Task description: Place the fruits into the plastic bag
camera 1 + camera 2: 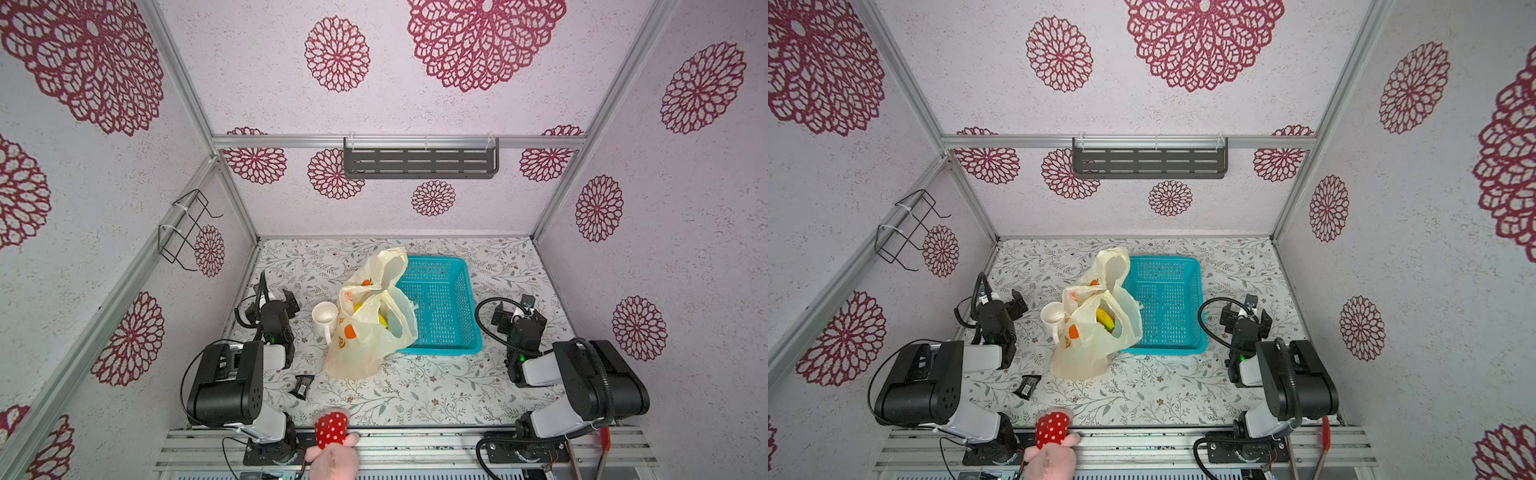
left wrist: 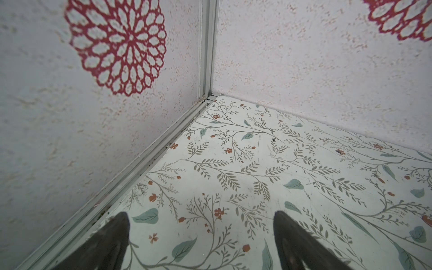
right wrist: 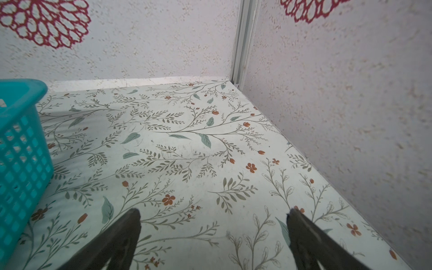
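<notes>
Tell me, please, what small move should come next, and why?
Probably none, I would leave both arms parked: the left gripper and right gripper stand open and empty, a banana shows inside the plastic bag, and no fruit is visible in the teal basket or on the table.

Overhead stereo pair; low wrist views

You saw: teal basket (image 1: 440, 311) at centre; white mug (image 1: 325, 318) to its left, apart; black packet (image 1: 302, 385) nearer the front; red dotted plush toy (image 1: 331, 430) at the front edge.
</notes>
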Tool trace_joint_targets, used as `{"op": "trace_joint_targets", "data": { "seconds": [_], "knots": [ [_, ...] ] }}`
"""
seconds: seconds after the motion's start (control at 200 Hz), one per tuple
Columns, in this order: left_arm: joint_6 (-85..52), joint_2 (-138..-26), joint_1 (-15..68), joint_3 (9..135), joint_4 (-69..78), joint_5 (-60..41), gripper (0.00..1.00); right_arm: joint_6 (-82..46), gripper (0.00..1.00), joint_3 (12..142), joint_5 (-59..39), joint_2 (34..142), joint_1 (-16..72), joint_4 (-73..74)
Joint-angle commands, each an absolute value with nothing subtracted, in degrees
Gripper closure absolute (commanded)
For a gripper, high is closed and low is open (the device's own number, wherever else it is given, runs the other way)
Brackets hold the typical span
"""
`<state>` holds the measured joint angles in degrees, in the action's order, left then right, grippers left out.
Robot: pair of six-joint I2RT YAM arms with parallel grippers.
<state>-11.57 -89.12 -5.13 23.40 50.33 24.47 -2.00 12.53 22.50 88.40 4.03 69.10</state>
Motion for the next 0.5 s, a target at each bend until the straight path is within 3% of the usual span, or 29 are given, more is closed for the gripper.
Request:
{"op": "trace_joint_targets", "data": {
  "seconds": [0.0, 0.495],
  "knots": [
    [-10.1, -89.5, -5.1, 23.7, 51.9, 24.1, 0.03, -1.8, 0.01, 13.9, 23.6, 88.5, 4.1, 71.1],
    [-10.1, -89.6, -5.1, 23.9, 51.6, 24.2, 0.03, -2.4, 0.01, 14.4, 21.1, 88.6, 2.7, 70.0]
  ]
}}
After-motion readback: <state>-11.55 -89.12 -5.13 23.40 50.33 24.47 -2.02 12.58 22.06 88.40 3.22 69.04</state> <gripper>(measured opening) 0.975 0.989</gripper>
